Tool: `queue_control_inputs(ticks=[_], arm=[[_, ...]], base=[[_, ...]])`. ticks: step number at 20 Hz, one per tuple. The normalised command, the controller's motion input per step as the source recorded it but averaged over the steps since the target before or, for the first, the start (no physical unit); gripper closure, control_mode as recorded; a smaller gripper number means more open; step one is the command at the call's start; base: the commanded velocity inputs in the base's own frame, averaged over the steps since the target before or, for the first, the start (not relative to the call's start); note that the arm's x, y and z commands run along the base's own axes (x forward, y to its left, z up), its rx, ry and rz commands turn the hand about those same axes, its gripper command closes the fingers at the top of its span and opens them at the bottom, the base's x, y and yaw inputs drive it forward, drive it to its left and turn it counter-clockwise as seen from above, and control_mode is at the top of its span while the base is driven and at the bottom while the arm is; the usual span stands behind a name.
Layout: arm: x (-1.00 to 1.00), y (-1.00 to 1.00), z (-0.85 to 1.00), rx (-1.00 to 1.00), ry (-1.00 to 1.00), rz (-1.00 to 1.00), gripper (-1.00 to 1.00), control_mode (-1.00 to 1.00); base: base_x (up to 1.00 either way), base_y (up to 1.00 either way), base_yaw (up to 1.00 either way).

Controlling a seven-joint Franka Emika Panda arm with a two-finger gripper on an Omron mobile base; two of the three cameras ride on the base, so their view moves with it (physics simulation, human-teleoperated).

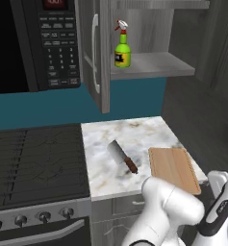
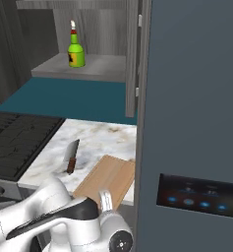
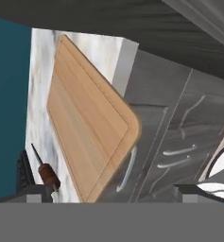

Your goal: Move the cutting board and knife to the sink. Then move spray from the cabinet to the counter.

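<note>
Open, empty gripper (image 3: 108,196) faces the board (image 3: 87,127) overhanging the counter (image 1: 134,137); best pinch that jutting edge squarely.

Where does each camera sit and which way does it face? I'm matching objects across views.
Left base view: behind-left, looks down at the counter; white arm lower right.
Right base view: behind-right, same counter; arm lower left.
Hand view: on the hand, rolled, facing the cutting board; open gripper at bottom.
All three show board and knife; both base views share the spray.
</note>
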Motion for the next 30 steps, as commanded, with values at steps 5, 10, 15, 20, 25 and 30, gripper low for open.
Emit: queue_control_inputs(ticks=[5, 10, 15, 20, 25, 30], arm=[[0.13, 0.00, -0.17, 0.06, 0.00, 0.00, -1.00, -1.00], [0.23, 0.00, -0.10, 0.06, 0.00, 0.00, -1.00, -1.00], [0.26, -0.01, -0.16, 0.07, 0.00, 0.00, -1.00, -1.00], [0.18, -0.07, -0.22, 0.07, 0.00, 0.00, -1.00, -1.00], [0.22, -0.08, -0.22, 0.05, 0.00, 0.00, -1.00, -1.00], [0.19, -0.16, -0.24, 0.02, 0.00, 0.00, -1.00, -1.00]], base=[[0.00, 0.00, 0.00], [0.00, 0.00, 0.00], [0.00, 0.00, 0.00], [0.00, 0.00, 0.00], [0.00, 0.00, 0.00], [0.00, 0.00, 0.00]])
